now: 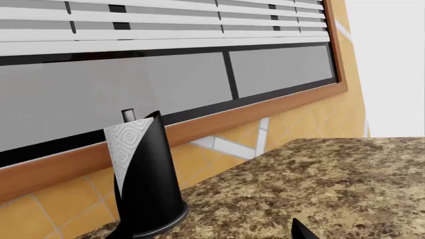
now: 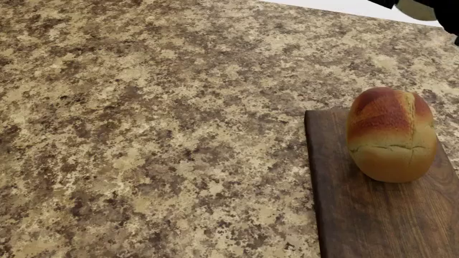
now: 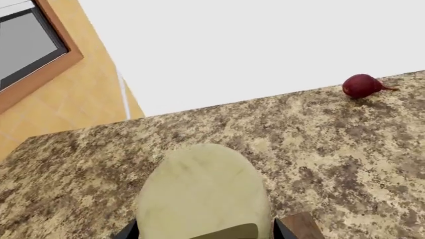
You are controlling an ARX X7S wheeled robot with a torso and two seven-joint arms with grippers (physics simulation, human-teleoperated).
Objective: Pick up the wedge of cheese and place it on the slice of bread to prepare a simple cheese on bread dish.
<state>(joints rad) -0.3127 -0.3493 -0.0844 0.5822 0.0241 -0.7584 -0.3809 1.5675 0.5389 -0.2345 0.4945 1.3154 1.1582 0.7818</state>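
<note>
The wedge of cheese (image 3: 202,194) is a pale cream-yellow block filling the space between the two black fingers of my right gripper (image 3: 206,235), which is shut on it. In the head view the cheese (image 2: 420,7) and right gripper (image 2: 452,19) hang at the far right edge, above the counter and beyond the slice of bread (image 2: 391,134). The bread, a golden loaf with a reddish-brown crust, lies on a dark wooden board (image 2: 366,215). Of my left gripper only two black fingertips show, far off to one side over bare counter, holding nothing.
A black paper towel holder (image 1: 143,179) stands close to the left gripper, by the tiled wall under a window (image 1: 166,84). A dark red round vegetable (image 3: 362,85) lies near the counter's far edge. A corner of the board (image 3: 307,225) shows beside the cheese.
</note>
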